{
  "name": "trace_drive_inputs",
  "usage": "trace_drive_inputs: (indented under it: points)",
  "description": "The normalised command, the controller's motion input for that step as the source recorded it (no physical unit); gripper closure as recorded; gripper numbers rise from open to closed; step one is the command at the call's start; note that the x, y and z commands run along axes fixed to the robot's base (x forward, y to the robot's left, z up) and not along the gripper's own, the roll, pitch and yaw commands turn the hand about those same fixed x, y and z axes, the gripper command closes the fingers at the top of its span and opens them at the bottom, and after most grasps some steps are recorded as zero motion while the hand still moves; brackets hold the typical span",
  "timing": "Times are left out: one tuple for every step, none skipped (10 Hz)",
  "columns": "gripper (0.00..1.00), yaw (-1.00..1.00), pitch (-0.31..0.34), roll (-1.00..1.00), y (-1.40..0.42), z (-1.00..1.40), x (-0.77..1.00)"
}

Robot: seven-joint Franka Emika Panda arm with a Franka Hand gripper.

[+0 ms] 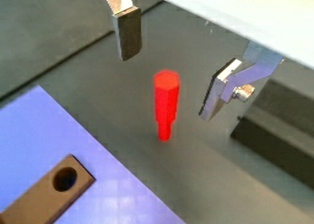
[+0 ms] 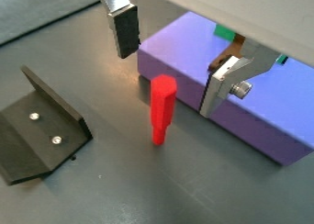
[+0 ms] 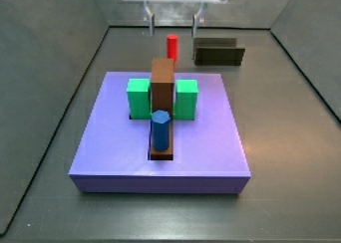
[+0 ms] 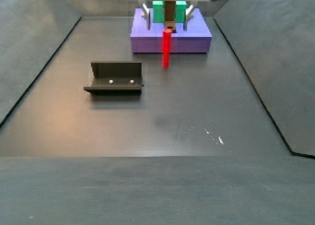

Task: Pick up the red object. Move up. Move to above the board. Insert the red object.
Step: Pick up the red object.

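Red and upright, the red object (image 2: 161, 108) stood on the dark floor just beside the board (image 2: 245, 99), apart from the fixture (image 2: 43, 127). The gripper (image 1: 172, 58) hovered above it, fingers (image 1: 128, 33) spread wide and empty, apparently lined up for a grasp.

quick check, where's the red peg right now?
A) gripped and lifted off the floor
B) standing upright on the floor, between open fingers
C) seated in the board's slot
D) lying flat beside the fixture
B: in both wrist views the red peg stands upright on the grey floor, with the gripper above it, its fingers apart on either side and not touching it.
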Motion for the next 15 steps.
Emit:
trace_drive_inputs:
  points:
    - [0.00,-0.04,0.000,0.00,0.00,-0.34,0.00]
    - [0.00,-0.05,-0.009,0.00,0.00,-0.31,0.01]
    - [0.00,-0.06,-0.010,0.00,0.00,-0.35,0.00]
    - [0.00,-0.04,-0.016,0.00,0.00,-0.39,0.01]
    - [0.00,-0.04,-0.019,0.01,0.00,-0.35,0.05]
    - [0.00,-0.06,0.000,0.06,0.00,-0.28,0.07]
    - [0.00,-0.07,0.000,0.21,0.00,-0.13,0.07]
    - [0.00,-0.04,0.000,0.32,-0.07,-0.08,0.08]
    - [0.00,-0.08,0.000,0.37,-0.07,-0.04,0.10]
    - [0.00,-0.08,0.000,0.31,-0.08,0.00,0.09]
    - [0.00,-0.08,0.000,0.19,-0.01,0.00,0.02]
    - [0.00,-0.13,0.001,0.16,0.06,0.00,0.00]
    - [0.00,-0.12,0.000,0.14,0.03,0.00,0.00]
    - [0.00,-0.03,0.000,0.12,0.00,0.00,0.00]
    - [0.00,0.00,0.000,0.03,0.00,0.00,0.00]
